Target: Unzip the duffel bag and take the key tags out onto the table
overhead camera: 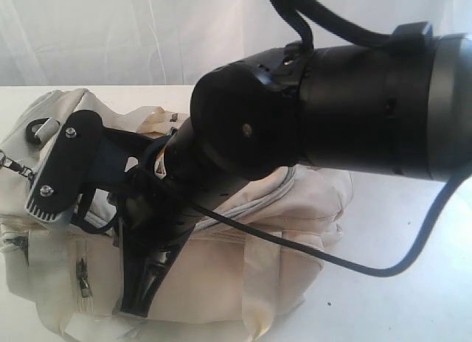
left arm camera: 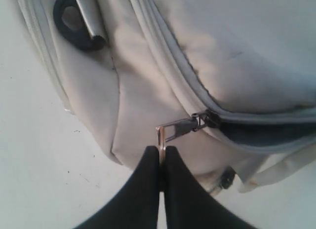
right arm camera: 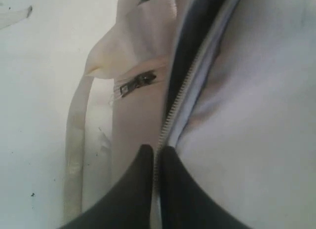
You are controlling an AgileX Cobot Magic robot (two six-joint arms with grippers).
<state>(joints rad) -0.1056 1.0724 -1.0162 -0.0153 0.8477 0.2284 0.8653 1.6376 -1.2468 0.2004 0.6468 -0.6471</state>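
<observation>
The cream-white duffel bag (overhead camera: pixel 243 283) lies on the white table (overhead camera: pixel 413 283). My left gripper (left arm camera: pixel 160 151) is shut on the metal pull tab (left arm camera: pixel 161 136) of the main zipper. The tab's slider (left arm camera: pixel 206 119) sits at the end of a short open gap showing dark grey lining (left arm camera: pixel 269 133). In the right wrist view my right gripper (right arm camera: pixel 157 151) is shut on the bag's zipper edge (right arm camera: pixel 174 110), with dark lining (right arm camera: pixel 195 36) beyond it. No key tags are in view.
A thick black arm (overhead camera: pixel 354 99) fills the middle of the exterior view and hides much of the bag; its cable (overhead camera: pixel 332 261) trails over the fabric. A black D-ring (left arm camera: pixel 74 26), a side-pocket zipper pull (right arm camera: pixel 138 84) and a pale strap (right arm camera: pixel 74 155) show.
</observation>
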